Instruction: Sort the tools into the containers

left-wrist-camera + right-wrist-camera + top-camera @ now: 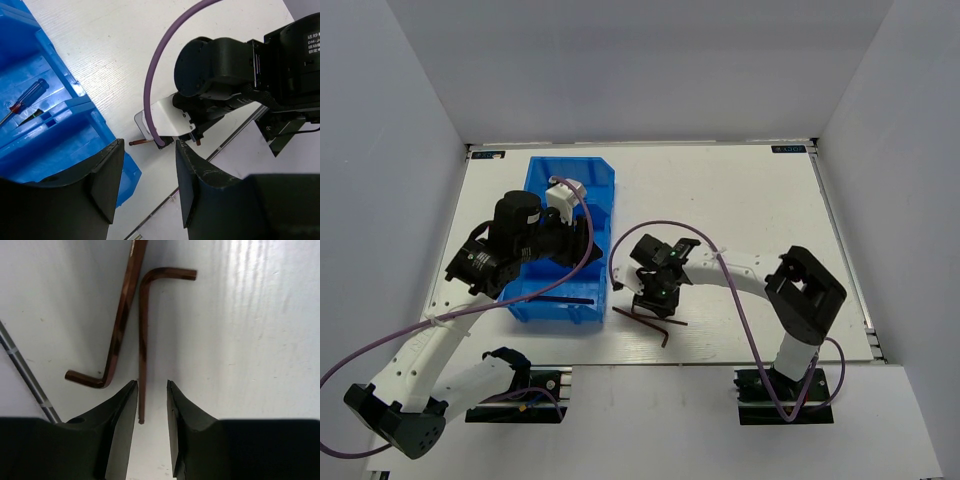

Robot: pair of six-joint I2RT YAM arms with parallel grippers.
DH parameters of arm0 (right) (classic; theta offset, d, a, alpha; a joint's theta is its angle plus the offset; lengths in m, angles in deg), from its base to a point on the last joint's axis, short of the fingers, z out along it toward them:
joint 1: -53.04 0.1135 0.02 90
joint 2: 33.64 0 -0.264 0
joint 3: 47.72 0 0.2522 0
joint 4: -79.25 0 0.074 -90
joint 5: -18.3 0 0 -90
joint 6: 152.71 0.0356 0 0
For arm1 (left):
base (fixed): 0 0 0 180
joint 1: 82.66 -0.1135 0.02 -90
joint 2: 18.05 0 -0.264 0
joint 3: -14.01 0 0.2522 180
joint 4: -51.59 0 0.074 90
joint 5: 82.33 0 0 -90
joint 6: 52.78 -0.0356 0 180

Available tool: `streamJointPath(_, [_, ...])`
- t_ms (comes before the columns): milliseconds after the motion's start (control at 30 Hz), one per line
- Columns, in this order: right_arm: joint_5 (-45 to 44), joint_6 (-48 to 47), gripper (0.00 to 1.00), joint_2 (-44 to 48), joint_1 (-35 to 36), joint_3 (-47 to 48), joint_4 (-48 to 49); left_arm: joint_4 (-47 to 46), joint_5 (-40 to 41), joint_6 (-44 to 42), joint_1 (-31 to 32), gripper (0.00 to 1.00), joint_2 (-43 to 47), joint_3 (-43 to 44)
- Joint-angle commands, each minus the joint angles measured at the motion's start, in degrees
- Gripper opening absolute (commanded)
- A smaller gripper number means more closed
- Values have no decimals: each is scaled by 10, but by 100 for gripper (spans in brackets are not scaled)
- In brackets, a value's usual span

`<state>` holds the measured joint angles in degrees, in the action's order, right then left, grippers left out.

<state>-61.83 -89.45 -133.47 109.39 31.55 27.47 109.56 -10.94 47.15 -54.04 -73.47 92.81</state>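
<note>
Hex keys [142, 340], two of them, are lying side by side on the white table [240, 340] just beside the blue bin [608, 190]. Right gripper [151, 390] is straddling one key's long shank with its jaws slightly spread, seemingly not yet pinching, lining up a pick. Left gripper [149, 150] is hanging spread and empty at the bin's edge. A red-and-blue screwdriver [27, 97] is lying in one compartment.

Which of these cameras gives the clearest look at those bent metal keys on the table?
The right wrist view: both hex keys fill the frame, L-bends plain, one shaft ending between the open right gripper fingers. The top view shows them as small dark lines; the left wrist view shows only a brown tip.
</note>
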Motion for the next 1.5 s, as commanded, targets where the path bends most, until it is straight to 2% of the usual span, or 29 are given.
streamJointPath(0, [16,11,36,25,9,-17,-11,3,-4,1,2,56,10,16])
streamJointPath(233, [3,16,36,15,16,-40,21,-8,-4,1,2,56,10,16])
streamJointPath(533, [-55,32,35,-28,20,-46,73,-3,2,6,2,56,10,22])
streamJointPath(933, [-74,75,20,-66,31,-52,121,3,7,11,2,56,21,22])
streamJointPath(1100, [-71,80,0,-78,26,-51,123,3,7,11,2,56,26,22])
streamJointPath(1333, [-87,79,0,-75,5,-45,124,3,7,17,2,56,26,22])
streamJointPath(1467, [-71,55,0,-17,-21,-29,105,3,-4,17,2,56,26,22])
